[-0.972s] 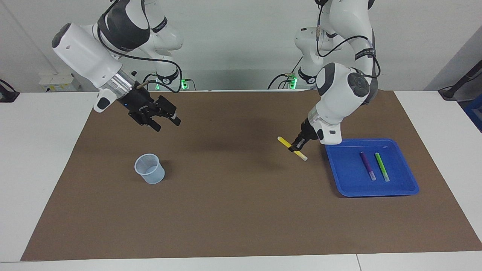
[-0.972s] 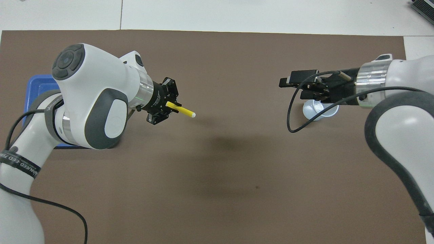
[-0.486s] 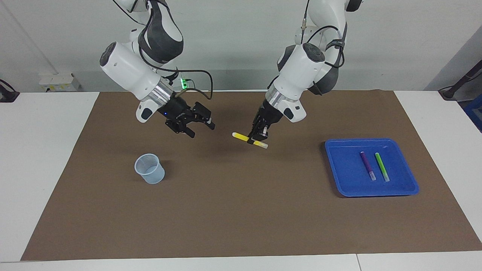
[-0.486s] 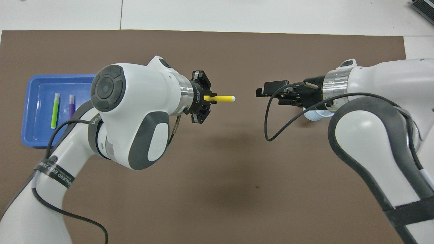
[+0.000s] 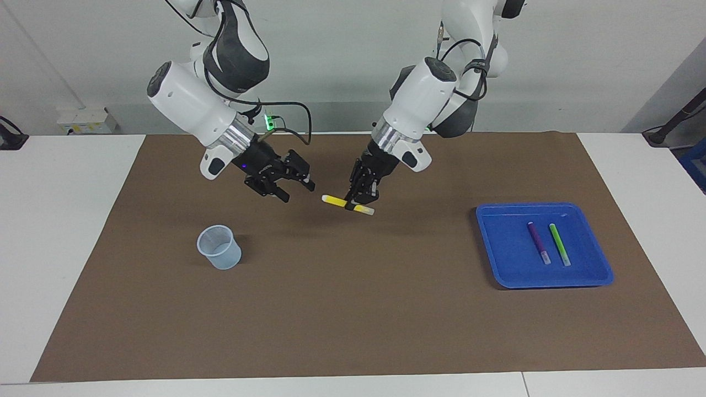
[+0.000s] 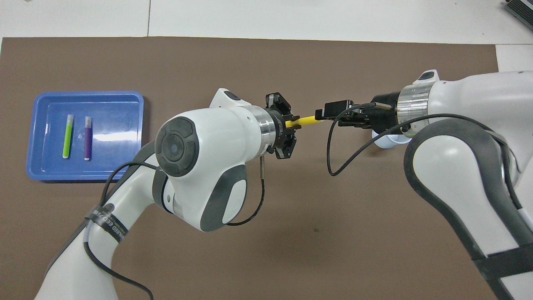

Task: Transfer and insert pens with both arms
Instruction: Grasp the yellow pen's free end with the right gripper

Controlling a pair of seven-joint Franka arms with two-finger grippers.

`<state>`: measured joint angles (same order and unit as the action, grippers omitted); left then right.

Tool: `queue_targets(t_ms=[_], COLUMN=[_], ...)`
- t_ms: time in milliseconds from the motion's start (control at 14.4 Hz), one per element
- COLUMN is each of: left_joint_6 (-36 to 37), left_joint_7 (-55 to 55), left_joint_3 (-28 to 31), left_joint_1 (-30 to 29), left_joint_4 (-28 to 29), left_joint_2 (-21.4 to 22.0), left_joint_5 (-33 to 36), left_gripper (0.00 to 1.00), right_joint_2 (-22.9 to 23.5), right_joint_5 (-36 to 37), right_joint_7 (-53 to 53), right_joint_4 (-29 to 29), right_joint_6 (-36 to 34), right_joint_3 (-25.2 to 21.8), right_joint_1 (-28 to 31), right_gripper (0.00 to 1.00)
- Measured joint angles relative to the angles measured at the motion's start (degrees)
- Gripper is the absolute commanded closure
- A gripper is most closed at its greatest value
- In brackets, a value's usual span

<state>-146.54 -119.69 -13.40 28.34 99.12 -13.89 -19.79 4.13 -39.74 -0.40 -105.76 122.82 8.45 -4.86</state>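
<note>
Before you lies a white table (image 5: 66,231) covered by a broad brown mat (image 5: 353,309), with a pale grey wall (image 5: 342,55) rising at the robots' end. A translucent plastic cup (image 5: 219,247) stands upright on the mat toward the right arm's end; a shallow blue plastic tray (image 5: 598,259) sits toward the left arm's end.

Over the middle of the mat, your left gripper (image 5: 360,203) pinches the slim yellow pen (image 5: 333,201) across its middle, fingers pressed tight on the barrel. The pen hangs in the air, nearly level, its long axis running along the table between the two arms. Its whitish tip (image 5: 368,210) points back toward the tray; its plain yellow end points at your right gripper (image 5: 298,184), which hovers just beside that end. In the overhead view that end reaches in at the right gripper's fingers; whether they touch it, you cannot tell, but they stand wide apart.

In the tray, the purple pen (image 5: 538,242) and the bright green pen (image 5: 559,244) lie side by side, apart, both running roughly from the robots' side outward.
</note>
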Motion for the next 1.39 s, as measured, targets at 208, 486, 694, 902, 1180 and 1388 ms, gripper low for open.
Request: queue_targets(t_ms=[208, 486, 694, 902, 1180, 1388], left_joint_6=[-3.0, -5.1, -6.0, -6.2, -7.2, -7.5], left_joint_7=[-1.5, -1.5, -1.5, -1.5, -1.6, -1.6], left_joint_3=[0.0, 0.0, 0.0, 0.0, 0.0, 0.0], left_joint_1=[2.0, 2.1, 2.1, 2.2, 2.9, 2.9], left_joint_4=[0.6, 0.9, 1.0, 1.1, 1.1, 1.1], left_joint_2=[-0.2, -0.4, -0.5, -0.5, -0.5, -0.5], left_joint_5=[0.0, 0.0, 0.0, 0.0, 0.0, 0.0], left_gripper=[1.0, 1.0, 1.0, 1.0, 1.0, 1.0], right_joint_2=[0.0, 0.0, 0.0, 0.0, 0.0, 0.0], right_joint_5=[0.0, 0.0, 0.0, 0.0, 0.0, 0.0], right_joint_7=[-1.3, -1.7, -2.6, -2.7, -2.7, -2.7], right_joint_4=[0.8, 1.1, 1.6, 2.0, 2.3, 2.3], right_joint_6=[0.0, -1.3, -3.0, -3.6, -3.6, -3.6], right_joint_3=[-0.2, -0.2, -0.3, -0.2, -0.2, -0.2], right_joint_1=[0.1, 0.4, 1.5, 1.6, 1.6, 1.5], right_gripper=[0.3, 0.45, 0.47, 0.52, 0.56, 0.64])
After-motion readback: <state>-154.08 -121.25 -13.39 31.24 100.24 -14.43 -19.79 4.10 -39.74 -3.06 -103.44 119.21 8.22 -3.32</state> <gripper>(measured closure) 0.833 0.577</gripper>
